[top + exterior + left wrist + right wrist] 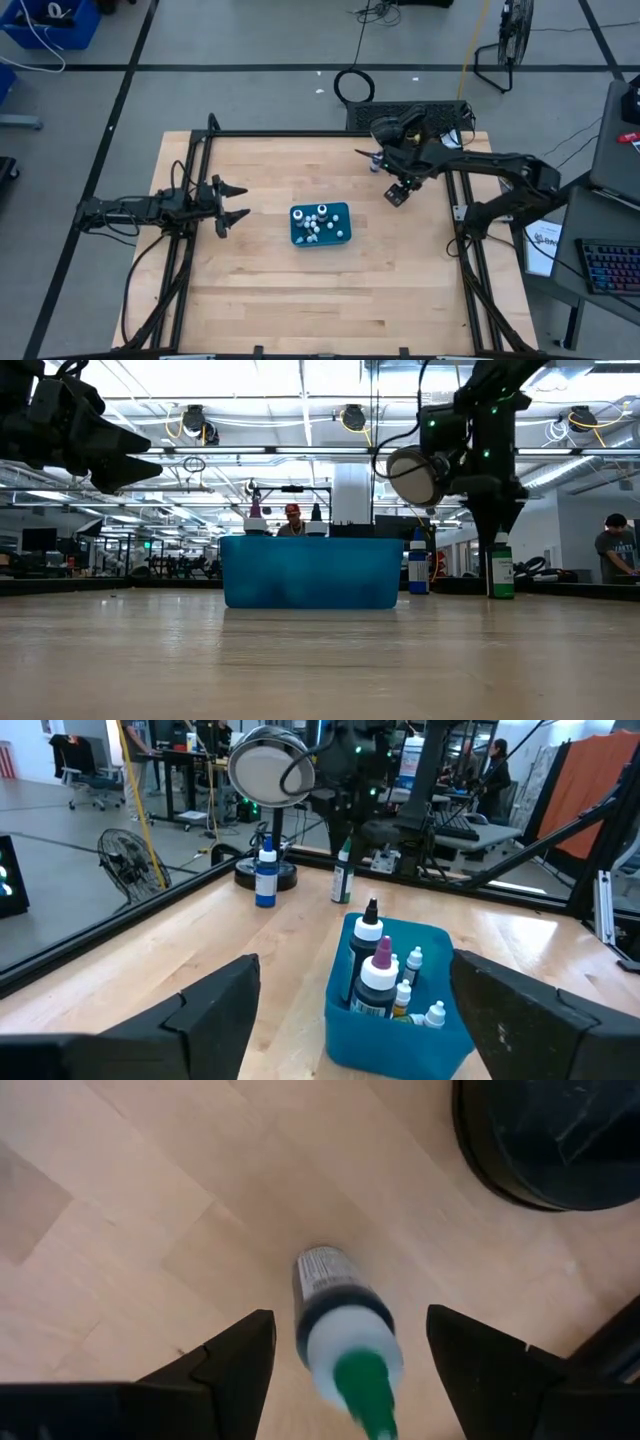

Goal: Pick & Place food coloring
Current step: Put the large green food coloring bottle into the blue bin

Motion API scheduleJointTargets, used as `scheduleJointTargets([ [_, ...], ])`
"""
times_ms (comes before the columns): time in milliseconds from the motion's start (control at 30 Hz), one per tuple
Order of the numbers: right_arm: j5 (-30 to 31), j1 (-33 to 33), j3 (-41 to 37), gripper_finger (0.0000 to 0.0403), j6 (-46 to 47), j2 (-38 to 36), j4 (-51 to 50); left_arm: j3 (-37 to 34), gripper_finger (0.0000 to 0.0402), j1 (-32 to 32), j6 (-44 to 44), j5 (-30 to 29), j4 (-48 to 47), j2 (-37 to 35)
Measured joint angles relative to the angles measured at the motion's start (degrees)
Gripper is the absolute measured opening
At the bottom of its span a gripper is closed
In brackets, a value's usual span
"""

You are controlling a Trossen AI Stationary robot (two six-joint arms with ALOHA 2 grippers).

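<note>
A pale wooden worktop (270, 290) framed by black rails fills the scene, with a grey floor around it and an open workshop of desks, ceiling pipes and lamps beyond. Near the worktop's middle stands a teal tray (337, 236) holding food coloring bottles (318, 221): taller dark bottles with white caps and tiny white-capped droppers crowded together upright. The left gripper (231, 201) hangs level above the worktop's left side, well apart from the tray, its jaws spread wide and holding nothing. Toward the far right corner, the right gripper (397, 193) points down over a green-tipped bottle (345, 1335) that stands upright on the wood; its jaws are wide, one finger on either side of the bottle, and neither is seen touching it. Just beside it, a blue bottle (265, 877) stands close to a black round base (265, 873) at the far edge. In the room behind, a person (613, 550) stands at a bench on the right.
</note>
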Motion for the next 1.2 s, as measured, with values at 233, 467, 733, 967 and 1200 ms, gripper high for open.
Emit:
scheduleJointTargets([
  [233,0.0,-0.1,0.0,0.0247,-0.2,4.7,0.4,0.0,0.0318,0.0,0.0,0.0,0.0,0.0],
  [467,0.0,-0.1,0.0,0.0247,-0.2,6.2,-0.1,0.0,0.0311,0.0,0.0,0.0,0.0,0.0],
  [733,0.0,0.1,0.0,0.0215,0.4,6.2,-2.7,0.0,0.0322,0.0,0.0,0.0,0.0,0.0],
  [967,0.0,3.7,-0.1,0.0124,-1.1,5.8,-2.3,0.0,0.0311,0.0,0.0,0.0,0.0,0.0],
  [1200,-1.7,11.6,0.0,0.0123,-0.9,4.3,4.7,0.0,0.0308,0.0,0.0,0.0,0.0,0.0],
])
